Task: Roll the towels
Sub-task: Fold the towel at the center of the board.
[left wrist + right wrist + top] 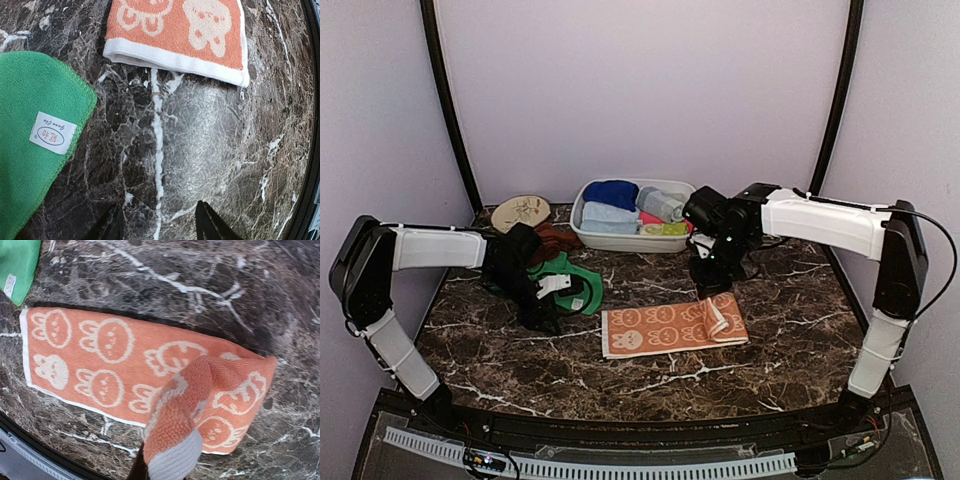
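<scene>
Soft, even indoor light
Pale glare sheens the marble tabletop [215,135] in the left wrist view; the orange towel [100,350] blurs at its lifted corner.

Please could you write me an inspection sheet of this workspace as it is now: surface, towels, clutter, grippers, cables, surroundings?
Surface: dark marble table, no spills seen.
Job's things: orange towel flat in the middle, its right end lifted and curled over. Green towel crumpled to its left, white tag up. Rust-brown towel bunched behind the green one.
Clutter: white basin at the back, filled with blue and other coloured cloths. Round patterned mat beside it.
Grippers: left gripper open over bare table. Right gripper holds the orange towel's raised end.
Cables: black cable loops beside the right arm, off the table.
Surroundings: plain pale walls.
</scene>
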`<state>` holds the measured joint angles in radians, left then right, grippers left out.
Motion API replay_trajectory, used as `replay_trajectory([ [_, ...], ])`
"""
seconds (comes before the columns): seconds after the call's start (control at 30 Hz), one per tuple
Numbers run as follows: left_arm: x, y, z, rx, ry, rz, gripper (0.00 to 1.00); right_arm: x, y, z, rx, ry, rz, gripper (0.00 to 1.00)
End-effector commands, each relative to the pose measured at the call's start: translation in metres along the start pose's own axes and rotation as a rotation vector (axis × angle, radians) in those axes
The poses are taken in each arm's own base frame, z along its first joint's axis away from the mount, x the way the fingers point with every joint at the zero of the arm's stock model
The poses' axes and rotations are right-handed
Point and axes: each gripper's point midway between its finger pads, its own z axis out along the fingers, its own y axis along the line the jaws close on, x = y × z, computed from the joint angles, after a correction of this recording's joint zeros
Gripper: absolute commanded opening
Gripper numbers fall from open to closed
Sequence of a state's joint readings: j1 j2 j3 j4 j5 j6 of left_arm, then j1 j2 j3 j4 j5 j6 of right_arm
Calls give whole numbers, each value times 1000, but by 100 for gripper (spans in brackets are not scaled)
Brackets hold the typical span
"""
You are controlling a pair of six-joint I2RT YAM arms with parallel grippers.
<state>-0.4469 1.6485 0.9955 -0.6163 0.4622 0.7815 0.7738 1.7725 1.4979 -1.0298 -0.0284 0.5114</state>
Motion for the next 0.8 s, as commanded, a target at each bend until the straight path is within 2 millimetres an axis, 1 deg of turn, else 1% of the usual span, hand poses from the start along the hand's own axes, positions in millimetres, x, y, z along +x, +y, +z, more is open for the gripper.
replay_trajectory([
  [0.0,4,-2,-7,-29,-3,10,51,-8,45,3,-106,2,-40,0],
  [0.17,8,-2,-8,-37,-2,6,50,-15,73,7,-172,-1,-63,0],
  [0.33,8,0,-11,-51,-14,2,49,-20,100,13,-232,13,-90,0],
  [0.43,11,-1,-11,-53,-9,0,49,-22,111,16,-260,21,-98,0],
  [0.6,13,0,-10,-60,-10,-2,49,-25,119,27,-280,33,-95,0],
  [0.77,12,1,-10,-61,-7,-3,49,-26,137,39,-337,47,-97,0],
])
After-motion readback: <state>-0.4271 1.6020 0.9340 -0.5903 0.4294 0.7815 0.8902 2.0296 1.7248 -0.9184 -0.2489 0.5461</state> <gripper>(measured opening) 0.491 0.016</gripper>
